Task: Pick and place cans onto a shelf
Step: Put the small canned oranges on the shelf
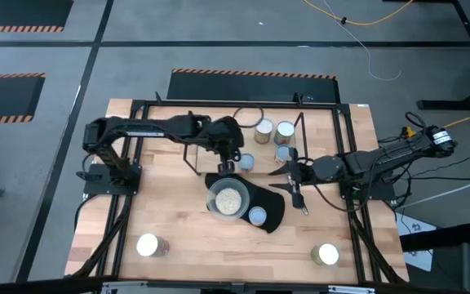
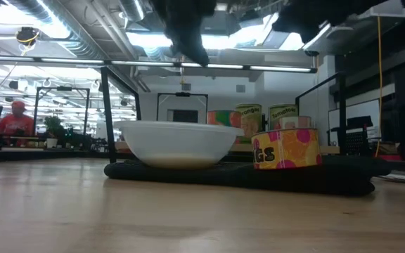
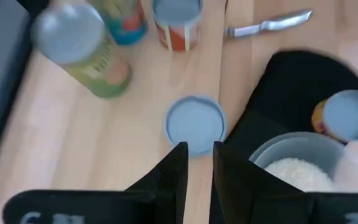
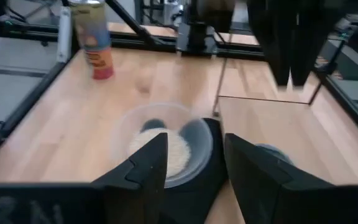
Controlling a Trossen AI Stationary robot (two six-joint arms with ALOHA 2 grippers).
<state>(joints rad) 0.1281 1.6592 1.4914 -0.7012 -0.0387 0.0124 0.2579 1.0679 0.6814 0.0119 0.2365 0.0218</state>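
Note:
A blue-topped can (image 3: 194, 124) stands upright on the wood just beyond my left gripper (image 3: 201, 163), which hovers above it, open, with nothing between its fingers. In the high view this can (image 1: 246, 161) sits beside my left gripper (image 1: 233, 166). Three more cans (image 1: 274, 135) stand farther back among thin black rods of the shelf (image 1: 192, 159); whether a tier carries them I cannot tell. Another can (image 1: 257, 216) stands on the black mat. My right gripper (image 4: 194, 168) hangs open and empty to the right of the bowl, also seen in the high view (image 1: 288, 175).
A clear bowl of pale grains (image 1: 228, 198) sits on the black mat (image 1: 276, 214) at the table's middle. Two cans stand near the front edge, one left (image 1: 149, 245) and one right (image 1: 326, 254). Bare wood lies between them.

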